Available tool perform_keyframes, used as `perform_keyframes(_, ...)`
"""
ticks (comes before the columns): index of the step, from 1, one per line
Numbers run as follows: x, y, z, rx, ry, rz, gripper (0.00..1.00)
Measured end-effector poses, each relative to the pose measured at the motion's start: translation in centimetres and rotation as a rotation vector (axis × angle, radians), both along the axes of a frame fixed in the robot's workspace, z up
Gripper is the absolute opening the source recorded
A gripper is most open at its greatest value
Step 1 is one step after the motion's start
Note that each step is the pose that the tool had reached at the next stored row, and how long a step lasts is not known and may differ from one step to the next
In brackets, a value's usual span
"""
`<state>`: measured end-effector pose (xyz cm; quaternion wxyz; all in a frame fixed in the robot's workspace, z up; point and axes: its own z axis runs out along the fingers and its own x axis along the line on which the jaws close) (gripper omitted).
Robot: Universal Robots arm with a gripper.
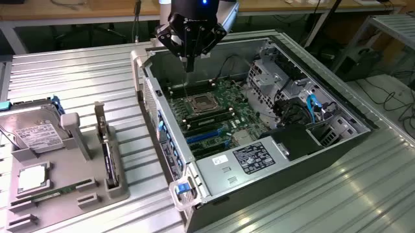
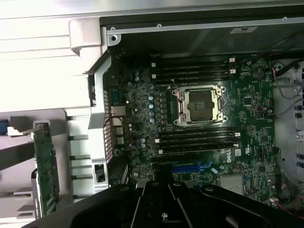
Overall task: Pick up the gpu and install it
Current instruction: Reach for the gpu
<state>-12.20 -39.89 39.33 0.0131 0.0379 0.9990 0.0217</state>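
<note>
My gripper (image 1: 188, 65) hangs over the open computer case (image 1: 337, 145), fingers pinched together on nothing, tips aimed at the motherboard (image 1: 217, 116) near the bare processor socket (image 1: 200, 103). The gpu (image 1: 108, 158) is well apart from me, out on the exterior view's left. It stands on edge in a slot of the grey holder tray (image 1: 77, 204), beside the hard drive (image 1: 34, 132) and just past the green RAM stick (image 1: 60, 190). In my wrist view it is a thin board (image 2: 46, 166) with green showing along the edge that faces me, its long silver bracket (image 1: 99, 119) rising at the far end. I can't make out the fan from either angle. I judge it light and stiff, but fragile: the faces carry small parts and a fan that shouldn't be squeezed. The bare upper edge of the board looks like the sound place to pinch, jaws across the thickness and clear of the bracket. The card is narrow, so a shallow grip could let it tilt or slip.
</note>
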Motion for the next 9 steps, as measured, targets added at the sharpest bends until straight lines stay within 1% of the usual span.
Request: perform_keyframes(9,-0.73,0.00,0.00,0.0000,0.0000,0.000,0.11)
